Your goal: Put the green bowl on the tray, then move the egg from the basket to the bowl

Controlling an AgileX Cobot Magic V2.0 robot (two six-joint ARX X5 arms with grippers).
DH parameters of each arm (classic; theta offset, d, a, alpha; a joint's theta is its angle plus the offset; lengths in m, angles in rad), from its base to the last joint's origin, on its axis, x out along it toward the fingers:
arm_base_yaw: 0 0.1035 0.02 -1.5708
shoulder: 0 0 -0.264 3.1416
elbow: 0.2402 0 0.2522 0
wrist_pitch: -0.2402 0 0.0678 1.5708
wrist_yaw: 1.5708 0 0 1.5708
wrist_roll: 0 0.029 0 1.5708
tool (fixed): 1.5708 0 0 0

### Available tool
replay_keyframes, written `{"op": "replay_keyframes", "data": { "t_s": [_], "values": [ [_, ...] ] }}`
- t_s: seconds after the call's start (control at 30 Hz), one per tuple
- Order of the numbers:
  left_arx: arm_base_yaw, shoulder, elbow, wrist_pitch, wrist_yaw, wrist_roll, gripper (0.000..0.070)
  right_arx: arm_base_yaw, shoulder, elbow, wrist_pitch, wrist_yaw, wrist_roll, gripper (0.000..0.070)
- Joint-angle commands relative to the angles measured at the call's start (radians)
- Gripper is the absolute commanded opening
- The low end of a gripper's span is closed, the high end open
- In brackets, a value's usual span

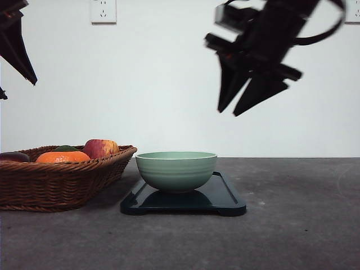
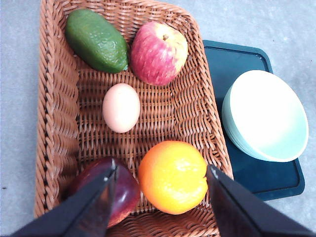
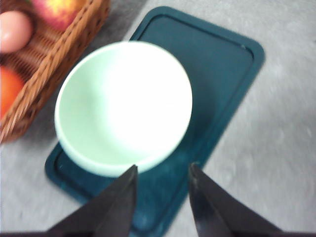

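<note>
Though below right pincer (image 1: 243, 108), green bowl (image 1: 176, 169) untouched.

White wall (image 1: 157, 84), grey tabletop (image 1: 304, 225)

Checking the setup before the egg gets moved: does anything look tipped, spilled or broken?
Nothing stands out. The green bowl sits upright and empty on the tray, toward the end nearer the basket. The egg lies whole in the basket among the fruit. Both grippers, left and right, are open and hold nothing.

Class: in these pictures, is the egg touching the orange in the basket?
Apart. In the left wrist view, bare wicker shows between the egg and the orange in the basket.
</note>
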Motion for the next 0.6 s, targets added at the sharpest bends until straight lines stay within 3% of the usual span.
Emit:
{"op": "replay_keyframes", "data": {
  "t_s": [0.0,0.27,0.43,0.57],
  "values": [
    [-0.002,0.012,0.023,0.004,0.005,0.010,0.0350,0.006,-0.055,-0.064,0.034,0.001,-0.008,0.0192],
    [-0.002,0.012,0.023,0.001,0.005,0.016,0.0350,0.006,-0.362,-0.338,0.049,0.055,0.004,0.0192],
    [-0.002,0.015,0.023,-0.020,0.005,0.035,0.0351,0.006,-0.523,-0.413,-0.055,0.085,0.074,0.0193],
    [-0.019,0.020,0.023,-0.035,0.005,0.037,0.0350,0.006,-0.601,-0.418,-0.144,0.103,0.077,0.0193]
  ]
}}
